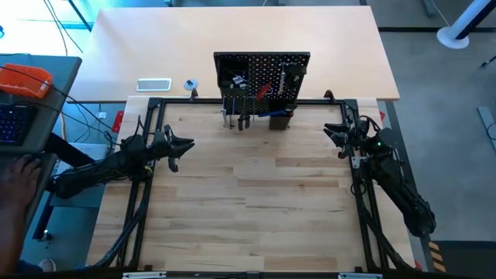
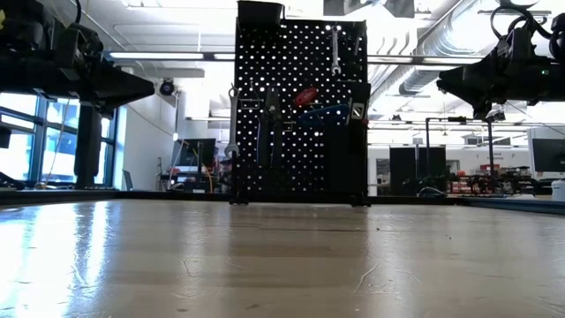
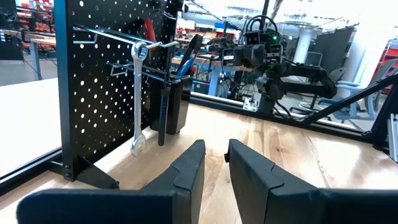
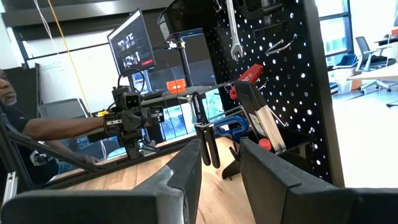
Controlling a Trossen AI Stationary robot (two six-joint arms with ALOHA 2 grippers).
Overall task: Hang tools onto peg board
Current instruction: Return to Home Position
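Left gripper [image 3: 215,144] at 9 o'clock and right gripper [image 4: 221,143] at 3 o'clock, both narrowly parted and empty, should retract slowly, clear of peg board [image 1: 262,74] at 12 o'clock bearing hung tools [image 3: 138,93].

peg board [image 2: 309,168] black, dotted holes | screwdriver [image 2: 305,95] red handle | table [image 1: 256,209] pale wood-grain

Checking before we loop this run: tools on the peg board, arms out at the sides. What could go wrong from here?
1. The silver wrench hangs loose from a long hook at the peg board edge; a knock might swing it off.
2. A person's hand is at the desk beside the left arm; a wide swing could meet it.
Left gripper and right gripper are open, empty, apart from the board.
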